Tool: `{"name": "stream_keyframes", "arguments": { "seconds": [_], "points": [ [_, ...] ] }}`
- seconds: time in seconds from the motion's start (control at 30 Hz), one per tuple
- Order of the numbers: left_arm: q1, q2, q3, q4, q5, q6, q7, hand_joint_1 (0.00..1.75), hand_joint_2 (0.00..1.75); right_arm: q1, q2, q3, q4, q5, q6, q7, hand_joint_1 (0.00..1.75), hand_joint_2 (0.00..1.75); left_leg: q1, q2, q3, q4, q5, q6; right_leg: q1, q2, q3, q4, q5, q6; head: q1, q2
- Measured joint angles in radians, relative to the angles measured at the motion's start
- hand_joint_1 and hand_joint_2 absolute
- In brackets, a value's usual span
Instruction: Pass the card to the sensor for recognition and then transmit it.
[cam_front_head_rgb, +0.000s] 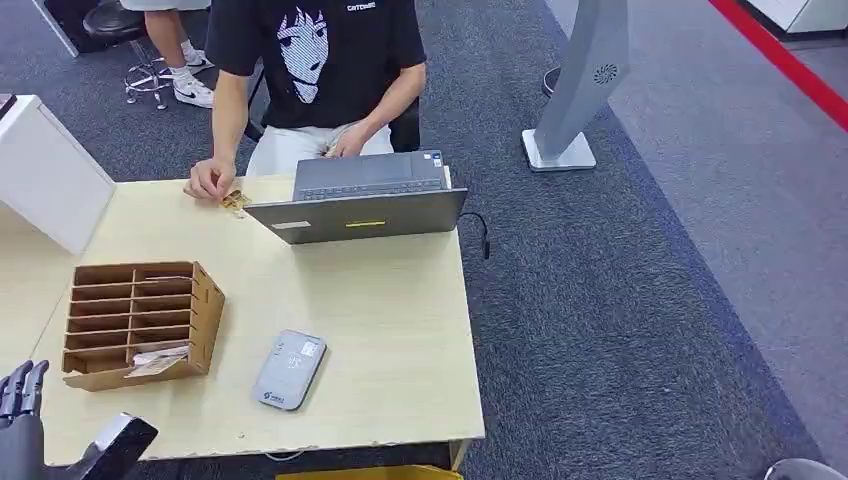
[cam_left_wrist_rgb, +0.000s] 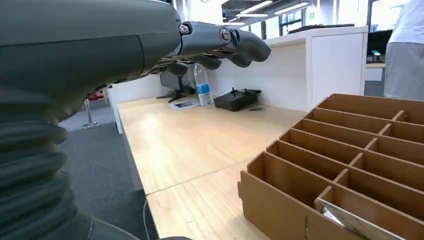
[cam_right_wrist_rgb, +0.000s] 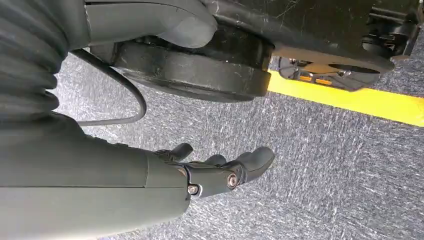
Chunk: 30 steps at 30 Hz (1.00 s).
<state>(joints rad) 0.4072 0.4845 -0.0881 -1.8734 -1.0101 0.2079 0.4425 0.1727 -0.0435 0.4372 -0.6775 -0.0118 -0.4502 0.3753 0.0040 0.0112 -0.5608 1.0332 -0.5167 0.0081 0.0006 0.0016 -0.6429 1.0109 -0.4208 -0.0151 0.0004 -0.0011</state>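
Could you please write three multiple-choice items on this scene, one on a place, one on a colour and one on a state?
1. Where does the grey sensor lie?
A. on the table, right of the wooden organizer
B. on the laptop
C. on the carpet

2. What colour is the person's T-shirt?
A. white
B. black
C. red

3. What does the left hand hold?
A. a card
B. a bottle
C. nothing

Answers:
1. A, the sensor lies flat on the table beside the organizer.
2. B, the shirt is black with a pale print.
3. C, the left wrist view shows its fingers apart over the table with nothing in them.
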Motion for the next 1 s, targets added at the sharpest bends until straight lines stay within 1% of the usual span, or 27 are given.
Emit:
{"name": "stream_keyframes", "arguments": {
  "seconds": [0.2,0.27,0.37,0.47,0.63,0.67,0.73,0.8,0.87,1.0],
  "points": [
    [-0.003,-0.016,0.003,0.008,-0.003,0.001,-0.002,0.0,1.75,0.005,-0.002,-0.002,-0.007,0.0,0.0,0.002,0.0,1.75,0.0,0.0,0.0,0.0,0.0,0.0,0.0,0.0,0.0,0.0,0.0,0.0,0.001,0.0],
    [-0.004,-0.03,0.014,0.01,-0.026,0.013,-0.009,0.0,1.75,0.007,-0.002,-0.004,-0.011,0.0,0.0,0.01,0.0,1.75,0.0,0.0,0.0,0.0,0.0,0.0,0.0,0.0,0.0,0.0,0.0,0.0,0.0,0.0],
    [-0.018,-0.075,0.042,0.024,-0.074,0.037,-0.038,0.0,1.75,0.014,-0.002,-0.008,-0.026,0.01,0.0,0.023,0.0,1.75,0.0,0.0,0.0,0.0,0.0,0.0,0.0,0.0,0.0,0.0,0.0,0.0,0.001,0.0],
    [-0.04,-0.11,0.059,0.051,-0.102,0.039,-0.071,0.0,1.75,0.019,-0.002,-0.012,-0.037,0.019,0.0,0.031,0.0,1.75,0.0,0.0,0.0,0.0,0.0,0.0,0.0,0.0,0.0,0.0,0.0,0.0,0.0,0.0],
    [-0.085,-0.166,0.076,0.107,-0.124,0.037,-0.154,0.0,1.75,0.031,-0.002,-0.018,-0.051,0.061,0.0,0.035,0.0,1.75,0.0,0.0,0.0,0.0,0.0,0.0,0.0,0.0,0.0,0.0,0.0,0.0,0.0,0.0],
    [-0.106,-0.171,0.075,0.134,-0.134,0.038,-0.182,0.0,1.75,0.031,-0.002,-0.019,-0.053,0.074,0.0,0.034,0.0,1.75,0.0,-0.001,0.0,0.0,0.0,0.0,0.0,-0.001,0.0,0.0,0.0,0.0,0.0,0.0],
    [-0.164,-0.186,0.074,0.23,-0.151,0.058,-0.24,0.0,1.75,0.029,-0.002,-0.019,-0.053,0.085,0.0,0.025,0.0,1.75,0.0,-0.003,0.0,0.0,0.001,0.0,0.0,-0.003,0.001,0.0,0.0,0.0,0.001,0.0],
    [-0.198,-0.198,0.072,0.295,-0.157,0.079,-0.255,0.0,1.75,0.028,-0.001,-0.02,-0.05,0.087,0.0,0.016,0.0,1.75,0.0,-0.002,0.0,0.0,0.001,0.0,0.0,-0.002,0.001,0.0,0.001,0.0,0.001,0.0],
    [-0.223,-0.207,0.071,0.341,-0.159,0.085,-0.259,0.0,1.75,0.028,-0.001,-0.02,-0.048,0.087,0.0,0.013,0.0,1.75,0.0,-0.002,0.0,0.0,0.001,0.0,0.0,-0.002,0.001,0.0,0.001,-0.001,0.001,0.0],
    [-0.239,-0.217,0.069,0.377,-0.161,0.092,-0.265,0.0,1.75,0.027,-0.001,-0.021,-0.043,0.087,0.0,0.005,0.0,1.75,0.0,-0.002,0.0,0.0,0.001,0.0,0.0,-0.001,0.0,0.0,0.0,0.0,0.0,0.0]
  ]
}}
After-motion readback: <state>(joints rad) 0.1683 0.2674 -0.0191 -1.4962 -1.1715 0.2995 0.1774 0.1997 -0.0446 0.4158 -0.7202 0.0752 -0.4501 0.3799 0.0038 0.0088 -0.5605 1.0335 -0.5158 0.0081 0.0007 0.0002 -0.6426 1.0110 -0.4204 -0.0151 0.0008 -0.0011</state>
